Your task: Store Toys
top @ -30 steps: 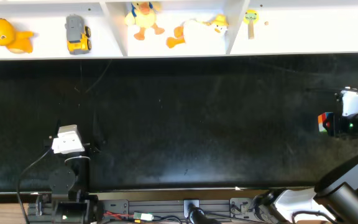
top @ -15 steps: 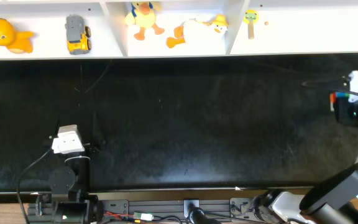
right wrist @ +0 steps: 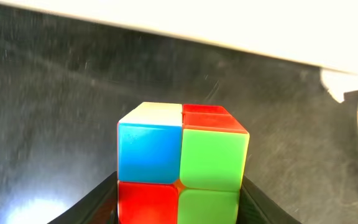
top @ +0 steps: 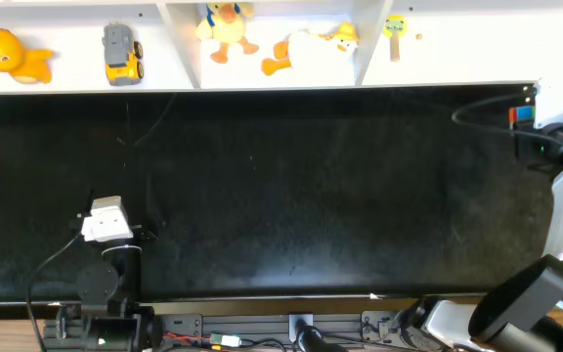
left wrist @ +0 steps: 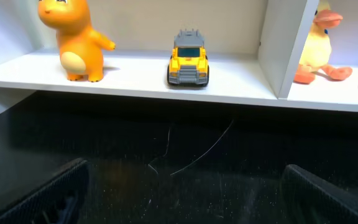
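Stretching before a white compartmented shelf [top: 457, 49], a black desk [top: 291, 196] lies bare. Five toys already sit shelved: an orange dinosaur figure [top: 13, 56], a white plush duck [top: 311, 49], a yellow plush duck [top: 227, 29], a yellow-and-grey toy truck [top: 122, 54] and a small yellow-green figure [top: 394, 29]. The left hand [left wrist: 185, 186] is spread wide and empty. The right hand [right wrist: 179, 199], near the shelf's right end, clamps a multicoloured puzzle cube [right wrist: 182, 162] above the desk. It seems to be the last toy, not yet shelved.
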Action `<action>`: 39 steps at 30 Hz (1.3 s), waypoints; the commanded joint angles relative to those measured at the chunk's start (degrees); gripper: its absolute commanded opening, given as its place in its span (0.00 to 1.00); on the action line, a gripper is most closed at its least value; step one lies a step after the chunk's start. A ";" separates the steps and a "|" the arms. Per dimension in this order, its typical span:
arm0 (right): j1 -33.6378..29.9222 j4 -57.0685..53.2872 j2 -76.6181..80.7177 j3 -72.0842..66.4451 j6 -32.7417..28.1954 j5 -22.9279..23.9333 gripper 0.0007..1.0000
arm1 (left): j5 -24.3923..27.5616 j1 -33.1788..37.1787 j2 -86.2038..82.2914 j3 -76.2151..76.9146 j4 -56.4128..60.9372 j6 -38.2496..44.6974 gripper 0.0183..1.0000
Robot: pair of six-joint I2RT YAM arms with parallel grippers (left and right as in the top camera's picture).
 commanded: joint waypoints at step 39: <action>8.90 4.24 14.64 18.34 12.41 -0.94 0.36 | -0.66 0.28 -0.74 -0.17 -0.09 1.27 1.00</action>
